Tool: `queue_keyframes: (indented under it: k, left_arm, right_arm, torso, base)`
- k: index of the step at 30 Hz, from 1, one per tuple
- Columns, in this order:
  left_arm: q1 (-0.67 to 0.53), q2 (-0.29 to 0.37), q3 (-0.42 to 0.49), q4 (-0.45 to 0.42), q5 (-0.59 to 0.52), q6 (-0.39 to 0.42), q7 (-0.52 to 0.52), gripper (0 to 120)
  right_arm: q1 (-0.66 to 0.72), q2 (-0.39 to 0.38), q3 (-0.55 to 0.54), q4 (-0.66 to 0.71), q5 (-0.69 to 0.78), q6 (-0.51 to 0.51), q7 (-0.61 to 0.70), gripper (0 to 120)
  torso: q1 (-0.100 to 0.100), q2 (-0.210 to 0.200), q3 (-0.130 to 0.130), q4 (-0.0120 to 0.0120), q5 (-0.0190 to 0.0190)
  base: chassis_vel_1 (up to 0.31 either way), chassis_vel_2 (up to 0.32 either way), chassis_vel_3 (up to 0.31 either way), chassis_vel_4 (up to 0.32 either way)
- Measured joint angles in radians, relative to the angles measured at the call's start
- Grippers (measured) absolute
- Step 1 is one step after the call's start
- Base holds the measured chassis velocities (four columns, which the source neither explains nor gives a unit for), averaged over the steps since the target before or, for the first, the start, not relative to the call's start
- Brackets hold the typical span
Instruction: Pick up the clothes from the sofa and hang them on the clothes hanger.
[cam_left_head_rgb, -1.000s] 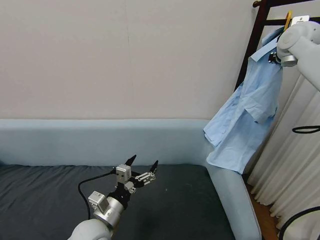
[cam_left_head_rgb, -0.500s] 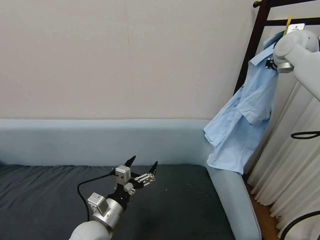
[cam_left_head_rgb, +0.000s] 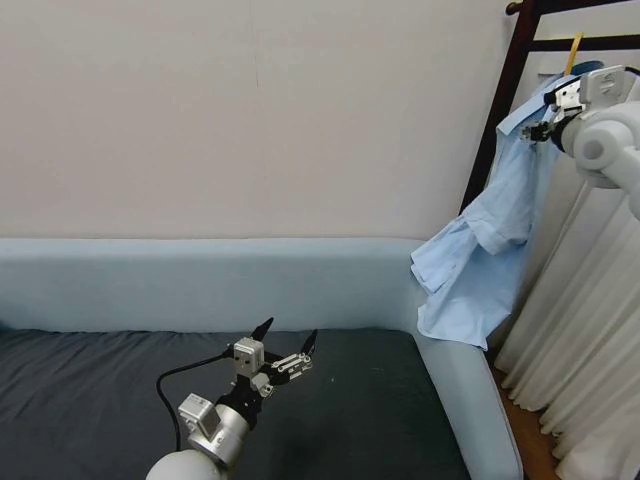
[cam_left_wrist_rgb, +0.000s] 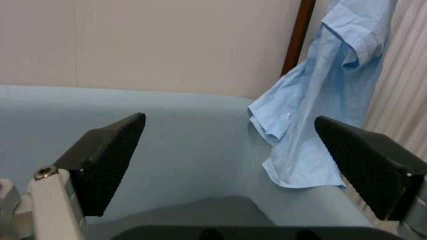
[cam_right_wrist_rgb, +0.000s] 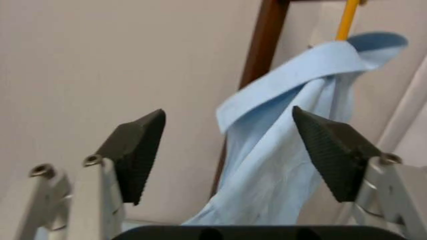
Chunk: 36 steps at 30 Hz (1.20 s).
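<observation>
1. The left gripper (cam_left_head_rgb: 290, 332) hovers low over the sofa (cam_left_head_rgb: 120, 400) seat. Its jaws are wide apart and hold nothing, and it looks parked there to leave the other arm room.
2. Beyond it and off to its right, the shirt (cam_left_head_rgb: 490, 230) hangs past the sofa's end. The hem seems to touch the armrest, though the angle makes that hard to judge.
3. The right gripper (cam_left_head_rgb: 545, 120) is high up, just beside the collar. Its jaws are apart and the cloth lies ahead of its pads (cam_right_wrist_rgb: 137, 150), not pinched between them.
4. Just above that gripper, a yellow hanger (cam_right_wrist_rgb: 348, 17) runs up out of the collar toward the dark rack (cam_left_head_rgb: 506, 70). The hanger likely bears the shirt's weight, which would explain why it drapes with no grip on it.
5. Count: two grippers, one shirt, one hanger, one rack and one sofa.
</observation>
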<state>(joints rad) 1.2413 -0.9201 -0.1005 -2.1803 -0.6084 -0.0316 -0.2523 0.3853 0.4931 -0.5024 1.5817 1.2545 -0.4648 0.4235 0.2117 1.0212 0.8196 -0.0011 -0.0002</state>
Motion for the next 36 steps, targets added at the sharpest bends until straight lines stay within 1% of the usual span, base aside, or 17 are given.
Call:
queue_keyframes:
  k: [2,3,5,7,8,12,13,17,18,20,22,25,26,29,30,34,36]
  left_arm:
    - [0.003,-0.003,-0.002,0.007,0.012,-0.01,-0.004,100]
    - [0.009,-0.008,-0.005,0.019,0.028,-0.028,-0.007,100]
    - [0.019,-0.024,-0.01,0.038,0.028,-0.054,-0.023,100]
    - [0.026,-0.061,-0.021,0.092,0.021,-0.08,-0.039,100]
    - [0.026,-0.061,-0.021,0.092,0.021,-0.08,-0.039,100]
    - [0.047,-0.157,-0.051,0.197,0.075,-0.163,-0.032,100]
    - [0.047,-0.157,-0.051,0.197,0.075,-0.163,-0.032,100]
    - [0.143,-0.26,-0.124,0.223,0.185,-0.239,0.004,100]
    - [0.143,-0.26,-0.124,0.223,0.185,-0.239,0.004,100]
    - [0.203,-0.305,-0.143,0.242,0.236,-0.278,0.031,100]
    - [0.215,-0.313,-0.146,0.247,0.249,-0.287,0.04,100]
    - [0.277,-0.36,-0.181,0.248,0.303,-0.311,0.069,100]
    - [0.277,-0.36,-0.181,0.248,0.303,-0.311,0.069,100]
    - [0.359,-0.394,-0.211,0.2,0.344,-0.322,0.099,100]
    - [0.359,-0.394,-0.211,0.2,0.344,-0.322,0.099,100]
    - [0.417,-0.4,-0.226,0.179,0.39,-0.361,0.109,100]
    - [0.425,-0.4,-0.228,0.177,0.393,-0.369,0.109,100]
  right_arm:
    - [-0.054,-0.03,0.059,0.054,-0.003,0.029,-0.008,83]
    - [-0.137,-0.073,0.148,0.116,-0.009,0.064,-0.023,88]
    - [-0.289,-0.145,0.252,0.212,-0.026,0.127,-0.048,94]
    - [-0.479,-0.207,0.364,0.331,-0.02,0.166,-0.046,99]
    - [-0.479,-0.207,0.364,0.331,-0.02,0.166,-0.046,99]
    - [-0.751,-0.215,0.478,0.452,-0.083,0.245,-0.002,100]
    - [-0.751,-0.215,0.478,0.452,-0.083,0.245,-0.002,100]
    - [-1.051,-0.076,0.564,0.442,-0.267,0.328,-0.008,100]
    - [-1.051,-0.076,0.564,0.442,-0.267,0.328,-0.008,100]
    - [-1.32,0.051,0.706,0.437,-0.414,0.364,-0.029,100]
    - [-1.397,0.089,0.75,0.438,-0.457,0.372,-0.041,100]
    - [-1.74,0.296,0.95,0.493,-0.67,0.397,-0.127,100]
    - [-1.74,0.296,0.95,0.493,-0.67,0.397,-0.127,100]
    - [-1.968,0.517,1.023,0.544,-0.89,0.535,-0.212,100]
    - [-1.968,0.517,1.023,0.544,-0.89,0.535,-0.212,100]
    - [-2.155,0.696,1.041,0.545,-1.112,0.72,-0.289,100]
    - [-2.179,0.719,1.043,0.545,-1.148,0.746,-0.3,100]
  torso:
    - [0.0,0.0,0.0,0.0005,0.0]
    - [0.0,0.0,0.0,0.0009,-0.0003]
    - [0.0,0.0,0.0,-0.001,-0.0001]
    - [0.0,0.0,0.0,-0.0013,0.0015]
    - [0.0,0.0,0.0,-0.0013,0.0015]
    - [0.0,0.0,0.0,0.0,-0.001]
    - [0.0,0.0,0.0,0.0,-0.001]
    - [0.0,0.0,0.0,0.001,0.0003]
    - [0.0,0.0,0.0,0.001,0.0003]
    - [0.0,0.0,0.0,0.001,0.0]
    - [0.0,0.0,0.0,0.0001,0.001]
    - [0.0,0.0,0.0,-0.0012,-0.0001]
    - [0.0,0.0,0.0,-0.0012,-0.0001]
    - [0.0,0.0,0.0,0.0,-0.0003]
    - [0.0,0.0,0.0,0.0,-0.0003]
    - [0.0,0.0,0.0,-0.0003,-0.0006]
    - [0.0,0.0,0.0,-0.0003,-0.0005]
  base:
    - [0.0,0.0,0.0,0.0]
    - [0.0,0.0,0.0,0.0]
    - [0.0,0.0,0.0,0.0]
    - [0.0,0.0,0.0,0.0]
    - [0.0,0.0,0.0,0.0]
    - [0.0,0.0,0.0,0.0]
    - [0.0,0.0,0.0,0.0]
    - [0.0,0.0,0.0,0.0]
    - [0.0,0.0,0.0,0.0]
    - [0.0,0.0,0.0,0.0]
    - [0.0,0.0,0.0,0.0]
    - [0.0,0.0,0.0,0.0]
    - [0.0,0.0,0.0,0.0]
    - [0.0,0.0,0.0,0.0]
    - [0.0,0.0,0.0,0.0]
    - [0.0,0.0,0.0,0.0]
    - [0.0,0.0,0.0,0.0]
